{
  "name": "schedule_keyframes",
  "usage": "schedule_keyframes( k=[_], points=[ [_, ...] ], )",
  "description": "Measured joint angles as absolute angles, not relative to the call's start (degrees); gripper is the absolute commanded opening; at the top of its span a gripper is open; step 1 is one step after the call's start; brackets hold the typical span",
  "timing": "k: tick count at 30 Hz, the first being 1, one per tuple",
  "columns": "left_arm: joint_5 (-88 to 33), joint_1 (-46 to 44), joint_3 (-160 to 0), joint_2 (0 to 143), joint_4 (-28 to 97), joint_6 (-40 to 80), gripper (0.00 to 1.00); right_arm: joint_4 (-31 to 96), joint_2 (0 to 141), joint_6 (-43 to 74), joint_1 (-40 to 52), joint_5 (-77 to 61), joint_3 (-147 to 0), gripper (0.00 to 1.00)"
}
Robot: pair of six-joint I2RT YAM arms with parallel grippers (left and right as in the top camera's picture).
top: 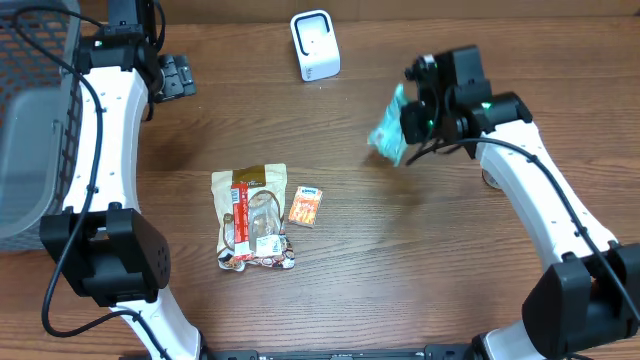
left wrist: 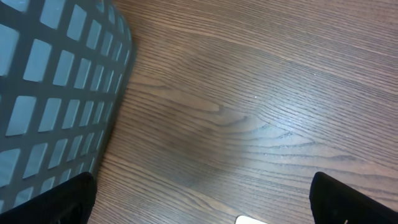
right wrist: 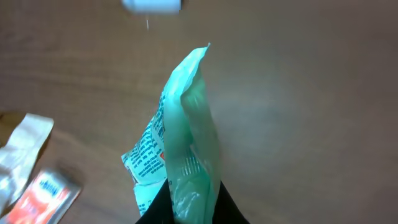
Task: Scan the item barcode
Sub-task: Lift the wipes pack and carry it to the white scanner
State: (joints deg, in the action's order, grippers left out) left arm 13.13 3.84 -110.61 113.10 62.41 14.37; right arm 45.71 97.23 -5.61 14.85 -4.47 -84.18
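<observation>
The right gripper (right wrist: 193, 202) pinches the pouch (right wrist: 186, 118) by one end; the left gripper (left wrist: 202, 202) gapes empty. The pouch looks light, soft and slippery, so hold its seam.

Table (top: 400, 270): dark brown wood-grain top, grain running left to right.

Far left corner: grey lattice-walled basket (top: 30, 120), standing on the surface, cut off by the frame at the left.

Far edge, about the middle: small white barcode scanner (top: 315, 45), upright, well apart from everything else on the surface.

Middle of the surface, slightly left: flat snack packet (top: 253, 217), brown at the far end, red and white label, clear window, long side running far to near.

Just beside its right side: small orange sachet (top: 306, 206), lying flat, slightly askew. Contact between the two not determinable.
</observation>
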Motion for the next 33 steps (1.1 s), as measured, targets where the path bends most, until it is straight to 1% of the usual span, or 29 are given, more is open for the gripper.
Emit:
schedule_keyframes(
  k=[4,8,11,15,22,28,33],
  points=[
    [13.13,3.86,-110.61,113.10,62.41,14.35,1.00,40.66,97.23,-12.51,20.27,5.54,-90.54,0.03],
    [13.15,3.86,-110.61,113.10,62.41,14.37,1.00,27.92,97.23,-23.75,25.54,14.74,-91.96,0.04],
    [13.15,3.86,-110.61,113.10,62.41,14.35,1.00,20.05,97.51,-32.27,27.88,18.26,-91.96,0.03],
    [13.15,3.86,-110.61,113.10,62.43,14.35,1.00,7.40,99.79,-40.62,28.29,20.91,-92.23,0.04],
    [13.15,3.86,-110.61,113.10,62.43,14.37,1.00,-5.61,109.86,-48.36,28.12,21.17,-92.36,0.04],
    [13.19,3.86,-110.61,113.10,62.52,14.35,1.00,-18.74,120.75,-50.59,28.12,21.34,-92.33,0.04],
    [13.15,3.86,-110.61,113.10,62.59,14.37,1.00,-26.00,126.15,-51.18,28.12,21.43,-92.33,0.04]
  ],
)
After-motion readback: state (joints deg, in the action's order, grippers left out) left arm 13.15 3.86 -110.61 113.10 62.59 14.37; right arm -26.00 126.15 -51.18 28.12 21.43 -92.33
